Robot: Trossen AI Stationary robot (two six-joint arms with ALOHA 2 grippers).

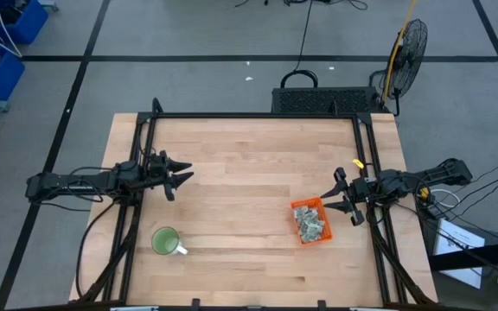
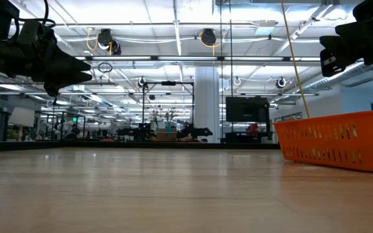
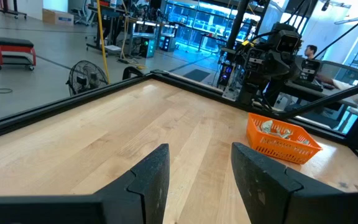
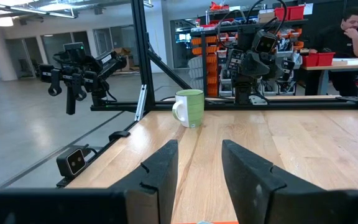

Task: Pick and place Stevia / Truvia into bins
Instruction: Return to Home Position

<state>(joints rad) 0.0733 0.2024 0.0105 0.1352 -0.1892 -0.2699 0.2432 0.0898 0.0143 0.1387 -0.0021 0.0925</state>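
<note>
The orange tray (image 1: 322, 236) rests flat on its base on the right half of the table and holds a heap of pale green and white sachets (image 1: 311, 225). It also shows in the low view (image 2: 336, 139) and the left wrist view (image 3: 283, 144), with the sachets (image 3: 277, 129) inside. My right gripper (image 1: 342, 199) hangs open in the air just right of the tray, pointing toward the table's left side. My left gripper (image 1: 180, 179) hangs open over the left side, pointing right. Both are raised above the wood in the low view, left (image 2: 76, 68) and right (image 2: 334, 57).
A green mug (image 1: 166, 241) stands near the table's near-left part, and also shows in the right wrist view (image 4: 189, 107). A dark frame rail (image 1: 258, 115) runs along the far edge. A fan (image 1: 409, 43) stands off the table. A person (image 4: 352, 25) sits beyond the table.
</note>
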